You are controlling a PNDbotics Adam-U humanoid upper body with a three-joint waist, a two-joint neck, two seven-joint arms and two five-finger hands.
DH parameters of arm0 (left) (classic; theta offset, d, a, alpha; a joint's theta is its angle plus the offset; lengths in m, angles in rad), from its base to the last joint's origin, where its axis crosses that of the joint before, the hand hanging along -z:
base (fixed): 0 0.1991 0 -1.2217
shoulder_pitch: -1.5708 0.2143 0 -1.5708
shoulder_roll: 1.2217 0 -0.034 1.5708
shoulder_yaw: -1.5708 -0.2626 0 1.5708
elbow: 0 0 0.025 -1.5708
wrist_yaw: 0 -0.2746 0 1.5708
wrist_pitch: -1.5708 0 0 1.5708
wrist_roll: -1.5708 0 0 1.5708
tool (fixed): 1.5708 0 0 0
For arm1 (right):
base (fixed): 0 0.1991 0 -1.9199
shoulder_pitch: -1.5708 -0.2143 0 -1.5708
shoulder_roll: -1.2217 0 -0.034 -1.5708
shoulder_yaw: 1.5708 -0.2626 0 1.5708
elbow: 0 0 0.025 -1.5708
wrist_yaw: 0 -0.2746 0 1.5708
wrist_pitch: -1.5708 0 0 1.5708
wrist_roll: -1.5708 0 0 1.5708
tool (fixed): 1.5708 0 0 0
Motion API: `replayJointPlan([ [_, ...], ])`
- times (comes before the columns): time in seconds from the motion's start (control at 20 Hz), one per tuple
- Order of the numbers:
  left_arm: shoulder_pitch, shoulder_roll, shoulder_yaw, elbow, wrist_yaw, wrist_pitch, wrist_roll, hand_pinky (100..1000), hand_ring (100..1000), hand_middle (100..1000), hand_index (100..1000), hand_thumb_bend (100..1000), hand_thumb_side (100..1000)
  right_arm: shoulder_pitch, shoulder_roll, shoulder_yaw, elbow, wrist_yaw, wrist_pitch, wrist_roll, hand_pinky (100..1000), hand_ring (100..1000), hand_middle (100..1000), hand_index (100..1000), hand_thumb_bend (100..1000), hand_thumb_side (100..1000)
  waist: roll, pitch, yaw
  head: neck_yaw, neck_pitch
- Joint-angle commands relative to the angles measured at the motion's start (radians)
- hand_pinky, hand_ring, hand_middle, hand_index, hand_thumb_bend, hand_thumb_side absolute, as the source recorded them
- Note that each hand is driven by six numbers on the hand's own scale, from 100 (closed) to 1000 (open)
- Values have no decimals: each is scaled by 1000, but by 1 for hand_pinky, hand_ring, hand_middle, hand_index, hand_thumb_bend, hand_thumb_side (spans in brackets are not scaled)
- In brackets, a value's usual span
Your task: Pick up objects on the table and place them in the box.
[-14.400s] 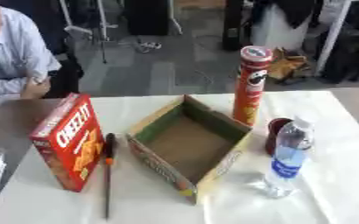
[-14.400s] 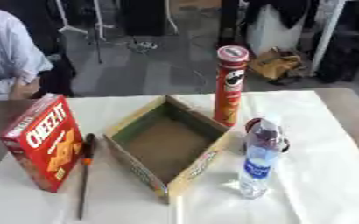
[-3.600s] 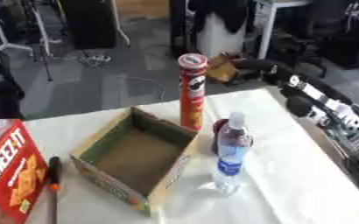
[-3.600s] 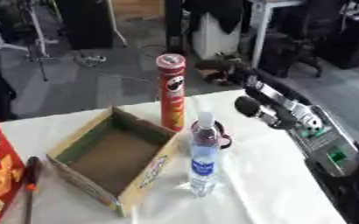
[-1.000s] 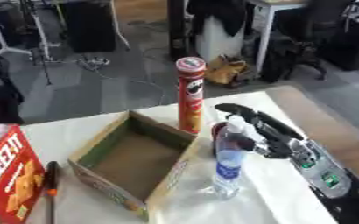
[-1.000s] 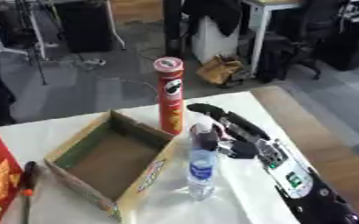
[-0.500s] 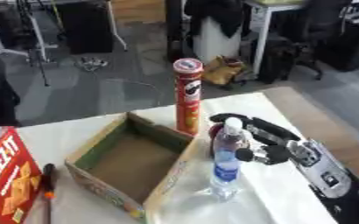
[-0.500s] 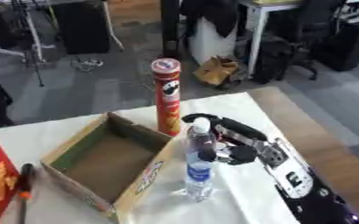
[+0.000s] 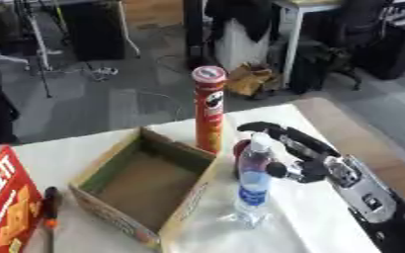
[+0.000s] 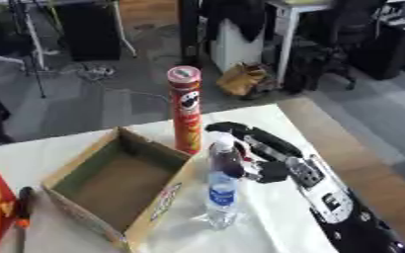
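- Fingers (image 9: pixel 271 129) of the robot's black-and-silver right hand (image 9: pixel 303 150) were curled behind the top of a clear plastic water bottle with a blue label (image 9: pixel 252 180), right of centre in the frame; whether they touched it could not be told.
- Its thumb ended in a rounded tip just right of the bottle's shoulder, with the forearm running down to the lower right corner.
- That bottle stood upright on the white tablecloth-covered table (image 9: pixel 305 217), just right of an open, empty cardboard box (image 9: pixel 145 187) left of centre frame.
- Behind the bottle, a small dark red rounded object (image 9: pixel 240 149) showed, mostly hidden.
- At the box's far right corner stood a tall red cylindrical crisp can (image 9: pixel 209 109), upright.
- Along the lower left edge of the frame stood a red and orange cracker box (image 9: pixel 7 210).
- Just right of the cracker box lay a slim black and orange tool (image 9: pixel 50 210) on the cloth.
- No left hand showed in either view.
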Motion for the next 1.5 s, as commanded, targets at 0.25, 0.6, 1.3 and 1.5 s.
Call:
replayJointPlan([
  [0.25, -7, 8, 6, -15, 5, 1, -9, 1000, 969, 873, 876, 100, 1000, -20, -30, -8, 9, 25, 17, -69, 851, 955, 814, 946, 607, 1000, -3, -12, 4, -8, -14],
  [0.6, -6, 8, 8, -15, 6, 3, -11, 1000, 969, 873, 874, 100, 1000, -19, -22, 0, 27, 53, 16, -73, 851, 957, 796, 934, 608, 1000, -3, -10, 8, -13, -13],
  [1.3, -7, 5, 12, -15, 8, 6, -12, 1000, 969, 873, 871, 100, 1000, -15, -17, 5, 43, 86, -1, 14, 852, 957, 777, 926, 620, 1000, -3, -11, 10, -20, -11],
  [1.5, -8, 5, 13, -15, 9, 8, -13, 1000, 969, 873, 868, 100, 1000, -16, -18, 3, 47, 96, 3, 3, 732, 864, 746, 898, 620, 1000, -4, -9, 11, -24, -11],
])
